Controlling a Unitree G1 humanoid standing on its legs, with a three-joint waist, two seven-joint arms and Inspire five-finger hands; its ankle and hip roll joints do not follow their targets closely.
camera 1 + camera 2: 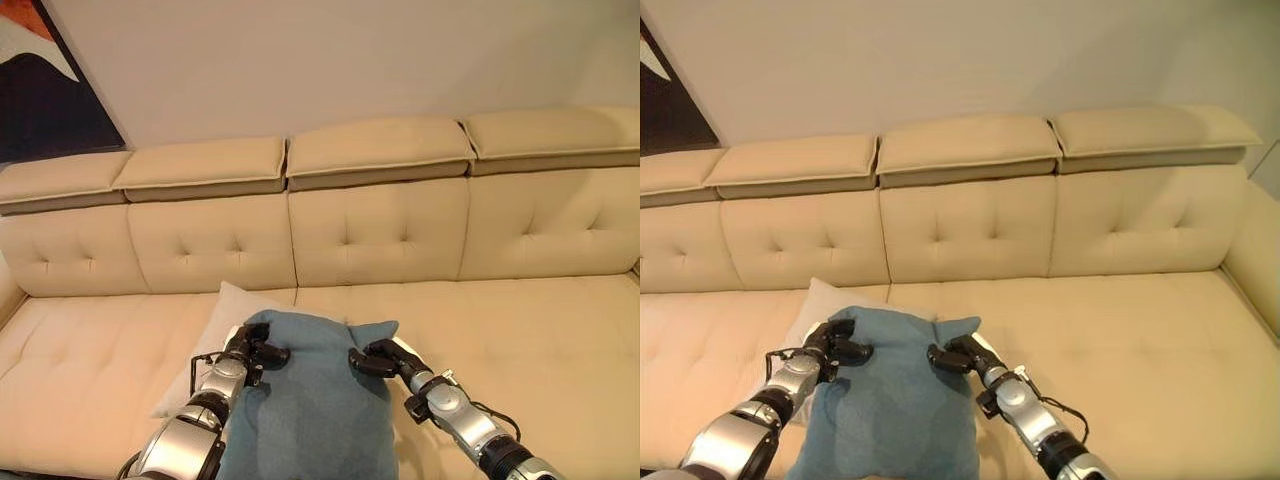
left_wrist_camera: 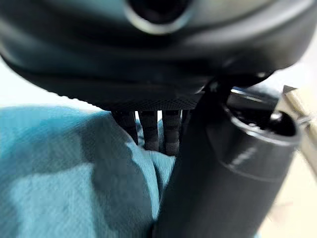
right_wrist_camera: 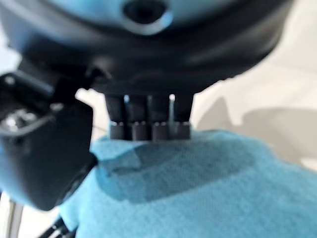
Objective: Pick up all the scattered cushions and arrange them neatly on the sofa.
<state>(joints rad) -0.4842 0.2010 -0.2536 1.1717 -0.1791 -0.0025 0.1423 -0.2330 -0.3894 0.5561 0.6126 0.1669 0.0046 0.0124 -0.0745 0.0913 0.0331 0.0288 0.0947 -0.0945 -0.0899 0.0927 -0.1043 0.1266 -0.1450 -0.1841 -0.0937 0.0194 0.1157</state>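
a big cream sofa point(image 1: 420, 330) stood against a pale wall point(image 1: 330, 60), and a dark picture point(image 1: 45, 85) hung on the wall at the robot's left. the right robot hand held one blue cushion point(image 1: 305, 410) up in front of the sofa seat. the left robot hand point(image 1: 258, 348) was closing on the cushion's top left corner, with its fingers point(image 2: 148, 130) still spread over the blue cloth and its thumb on the near side. the right robot hand point(image 1: 378, 358) was clenched on the top right corner, and its fingers point(image 3: 148, 130) hooked over the top edge of the cloth. the blue cushion hung upright between the two hands, with its two top corners poking up a little. a white cushion point(image 1: 215, 335) lay on the seat of the sofa just behind the blue one, toward the left, and the blue cushion hid part of it. the rest of the seat stretched away to the right.
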